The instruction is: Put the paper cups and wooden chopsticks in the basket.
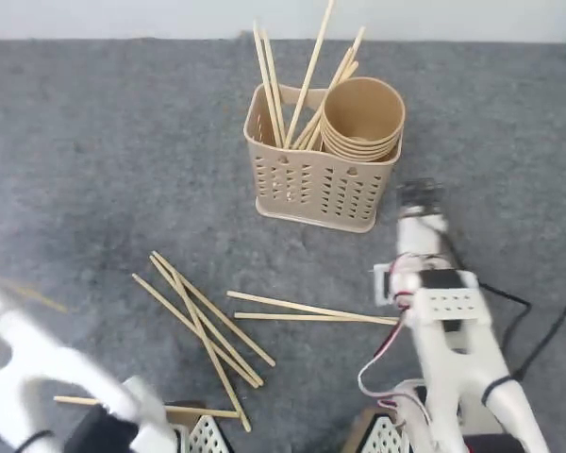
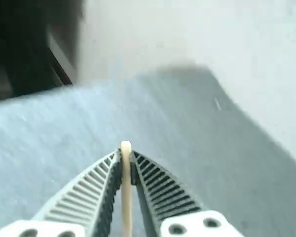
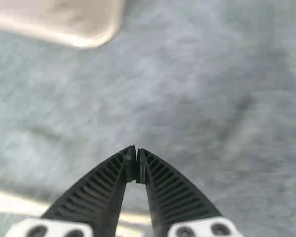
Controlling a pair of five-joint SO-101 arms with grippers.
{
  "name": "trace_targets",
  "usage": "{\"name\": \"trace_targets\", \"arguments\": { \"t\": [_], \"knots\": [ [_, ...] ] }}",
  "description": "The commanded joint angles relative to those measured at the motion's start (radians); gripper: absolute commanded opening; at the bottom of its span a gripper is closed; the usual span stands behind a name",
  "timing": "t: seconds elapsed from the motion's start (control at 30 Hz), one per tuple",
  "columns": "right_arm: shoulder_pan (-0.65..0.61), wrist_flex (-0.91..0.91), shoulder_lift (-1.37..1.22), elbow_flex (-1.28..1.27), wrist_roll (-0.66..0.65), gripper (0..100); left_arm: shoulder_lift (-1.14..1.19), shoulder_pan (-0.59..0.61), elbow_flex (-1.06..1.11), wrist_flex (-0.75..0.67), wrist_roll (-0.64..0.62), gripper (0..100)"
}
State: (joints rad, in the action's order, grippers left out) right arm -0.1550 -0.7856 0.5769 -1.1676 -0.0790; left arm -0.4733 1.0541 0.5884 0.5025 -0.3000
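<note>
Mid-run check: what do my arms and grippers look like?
The left arm and right arm are white plastic. The left gripper and right gripper have black ribbed fingers on white mounts with screw holes. Off the right arm run red and white wires and a black cable.

Bright, soft, even light covers the grey desk (image 1: 94, 142); the basket (image 1: 311, 184) throws only a faint shadow at its base.

A basket (image 1: 311, 189) stands near the table's (image 1: 94, 142) far edge, cups (image 1: 361, 118) stacked in its right side, chopsticks (image 1: 269, 80) upright in its left; loose chopsticks (image 1: 213, 310) lie toward the near edge
</note>
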Motion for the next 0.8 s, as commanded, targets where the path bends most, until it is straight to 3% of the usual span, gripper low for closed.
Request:
{"name": "trace_targets", "arguments": {
  "t": [0.0,0.2,0.4,0.53,0.67,0.77],
  "knots": [
    [-0.199,-0.108,0.076,0.006,-0.120,0.8,-0.044,0.199,-0.041,-0.264,0.011,1],
    [-0.539,-0.194,0.263,0.006,-0.204,0.9,0.181,0.370,-0.110,-0.512,0.009,1],
    [-0.843,-0.180,0.479,0.003,-0.199,0.9,0.540,0.433,-0.380,-0.525,0.009,1],
    [-1.041,-0.079,0.513,-0.011,-0.083,1.0,0.732,0.439,-0.549,-0.525,0.008,1],
    [-1.176,0.073,0.512,-0.071,-0.021,8.7,0.821,0.450,-0.651,-0.525,0.005,1],
    [-1.231,0.081,0.512,-0.078,0.008,11.8,0.827,0.456,-0.676,-0.525,0.005,1]
  ]
}}
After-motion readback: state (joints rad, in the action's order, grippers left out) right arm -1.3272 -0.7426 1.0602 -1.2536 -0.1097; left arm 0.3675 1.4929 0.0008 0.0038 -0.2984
